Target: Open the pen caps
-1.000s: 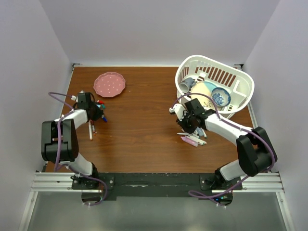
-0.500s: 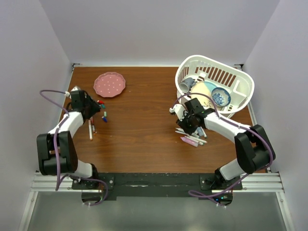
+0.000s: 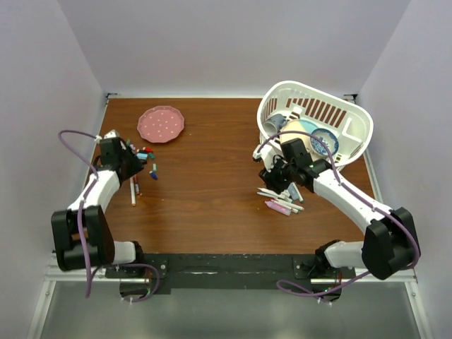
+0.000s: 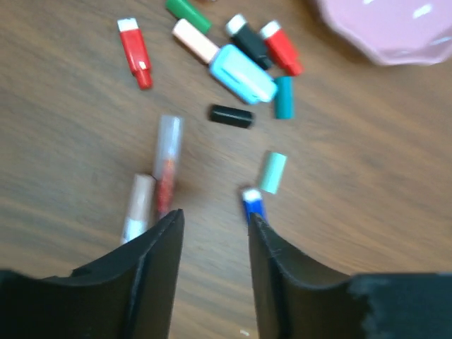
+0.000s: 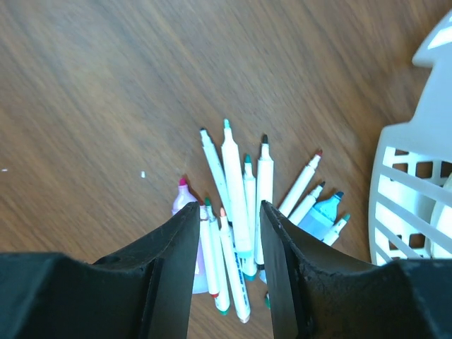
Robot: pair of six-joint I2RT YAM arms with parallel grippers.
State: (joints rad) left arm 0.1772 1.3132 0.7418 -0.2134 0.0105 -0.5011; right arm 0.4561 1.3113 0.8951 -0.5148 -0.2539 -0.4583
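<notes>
As both pincers widen and lift clear, I see left pincer (image 4: 213,220) open, empty above pen caps (image 4: 244,74) scattered on surface (image 4: 367,176) — right pincer (image 5: 229,208) open, empty over bare-tipped pens (image 5: 232,183); uncapping looks nearly finished.

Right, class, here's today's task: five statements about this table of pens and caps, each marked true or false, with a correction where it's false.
1. Caps lie on the pink plate. False: the loose caps lie on the table beside it.
2. The left tool is open and holds nothing. True.
3. The pens below the right tool are capped. False: their coloured tips are bare.
4. A black cap lies among the loose caps. True.
5. The white basket stands on the left side. False: it stands on the right side, near the right tool.
</notes>
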